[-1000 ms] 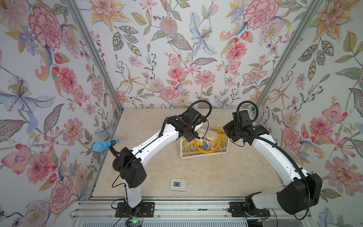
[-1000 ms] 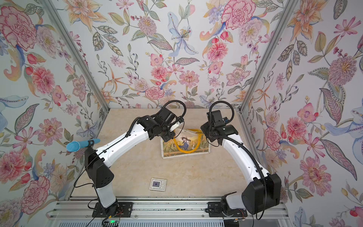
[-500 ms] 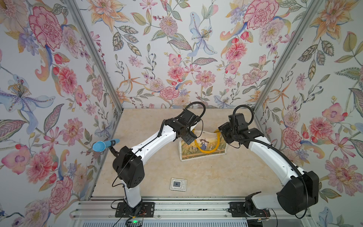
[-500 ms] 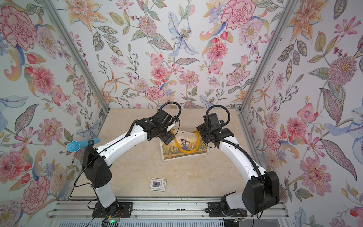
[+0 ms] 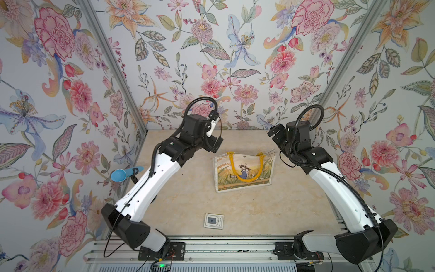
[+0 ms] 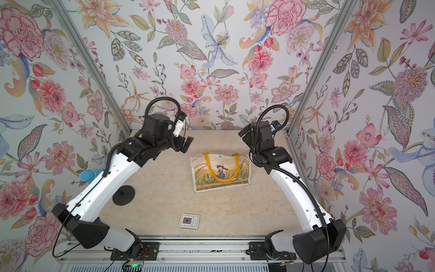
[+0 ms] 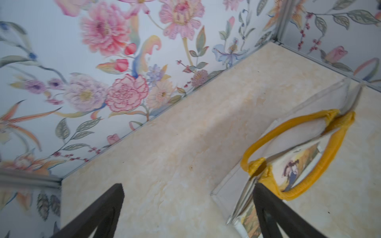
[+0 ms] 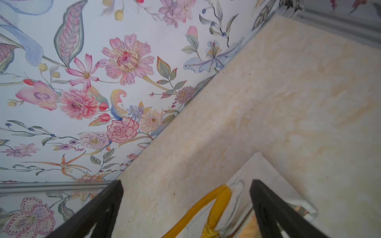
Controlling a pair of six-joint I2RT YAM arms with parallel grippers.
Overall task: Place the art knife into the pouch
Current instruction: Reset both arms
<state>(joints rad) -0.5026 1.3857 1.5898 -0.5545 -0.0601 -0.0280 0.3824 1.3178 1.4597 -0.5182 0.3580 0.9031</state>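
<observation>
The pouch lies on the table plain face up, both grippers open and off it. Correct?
Not quite: the pouch lies printed face up, cartoon girl showing, as both top views show. The rest holds: the left gripper and right gripper are open and off it.

- In the left wrist view the pouch [image 7: 296,164] runs off the picture's edge. One dark finger [image 7: 274,212] of the left gripper [image 7: 188,186] covers part of it, and its inside cannot be seen.
- The right wrist view shows only a pouch corner and one yellow handle [image 8: 217,203]; the rest is cut off.
- The wallpaper [image 7: 31,86] is partly blurred in the left wrist view.
- The print on the small card [image 5: 213,221] is too small to read.
- The left arm [image 6: 103,186] partly hides the blue object [image 5: 124,173] and the black round stand [image 6: 123,194].
</observation>
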